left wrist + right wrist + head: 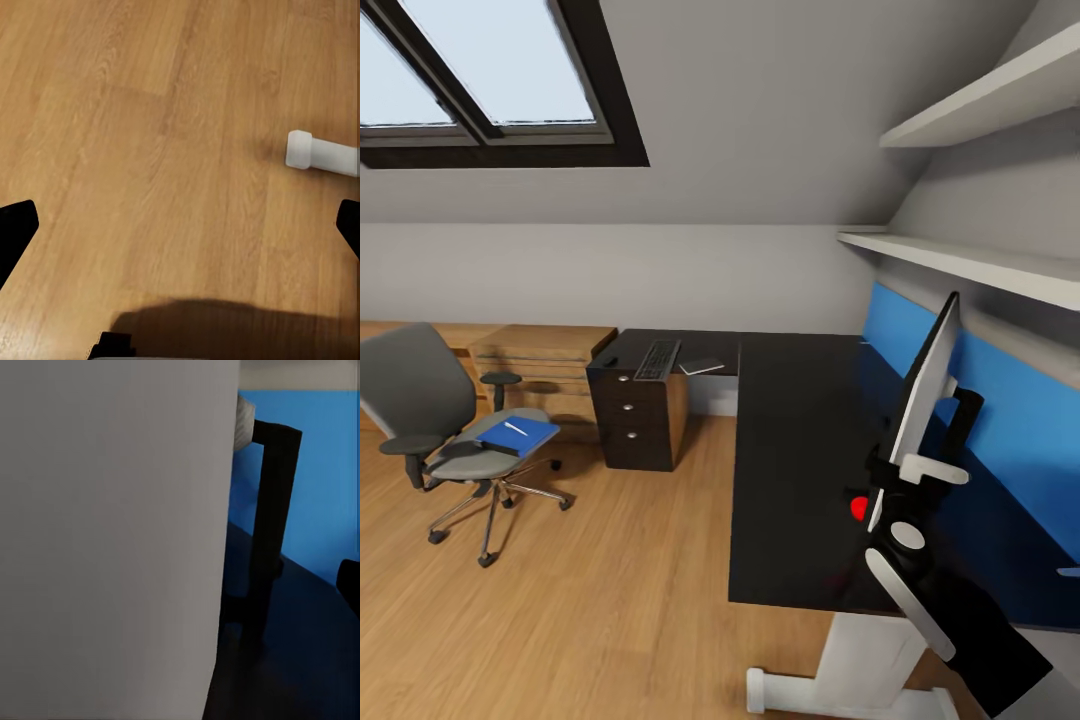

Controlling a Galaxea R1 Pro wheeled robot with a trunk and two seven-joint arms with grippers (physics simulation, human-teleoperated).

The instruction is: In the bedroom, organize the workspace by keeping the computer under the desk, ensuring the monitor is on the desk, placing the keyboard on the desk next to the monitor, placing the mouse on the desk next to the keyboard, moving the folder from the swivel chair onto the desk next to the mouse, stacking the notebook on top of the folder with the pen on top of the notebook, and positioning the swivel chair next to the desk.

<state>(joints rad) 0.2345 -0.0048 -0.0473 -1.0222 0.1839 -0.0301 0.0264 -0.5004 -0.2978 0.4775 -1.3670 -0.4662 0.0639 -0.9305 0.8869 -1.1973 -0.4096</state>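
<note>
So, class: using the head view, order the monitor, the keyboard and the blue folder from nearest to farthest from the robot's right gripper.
1. monitor: beside the right gripper, on the desk's right side.
2. keyboard: on the desk's far left wing.
3. folder: on the swivel chair seat, far left.

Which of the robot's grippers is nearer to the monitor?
Right. The right gripper sits at the monitor, by its lower edge over the desk. The left gripper points down at the wooden floor, away from the monitor.
</note>
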